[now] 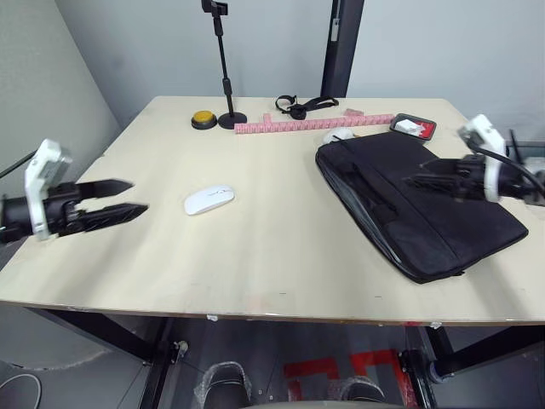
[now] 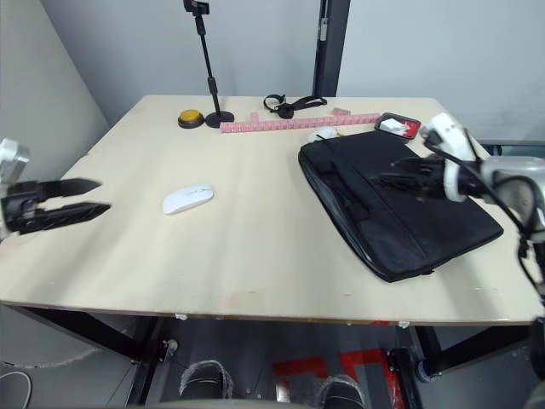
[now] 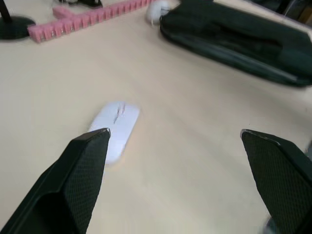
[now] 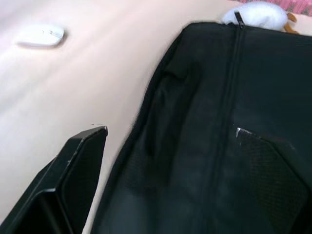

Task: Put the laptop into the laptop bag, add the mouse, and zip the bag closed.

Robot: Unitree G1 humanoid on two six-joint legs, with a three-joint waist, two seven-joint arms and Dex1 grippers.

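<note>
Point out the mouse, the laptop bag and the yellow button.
mouse (image 1: 209, 200), left eye view, middle of its white top.
laptop bag (image 1: 400, 213), left eye view, bare black front panel.
yellow button (image 1: 203, 118), left eye view, its yellow cap.

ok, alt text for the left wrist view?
The open left hand points across a light wooden table at the white mouse, which lies just past one fingertip. Behind sit the black laptop bag and a pink segmented strip.
</note>
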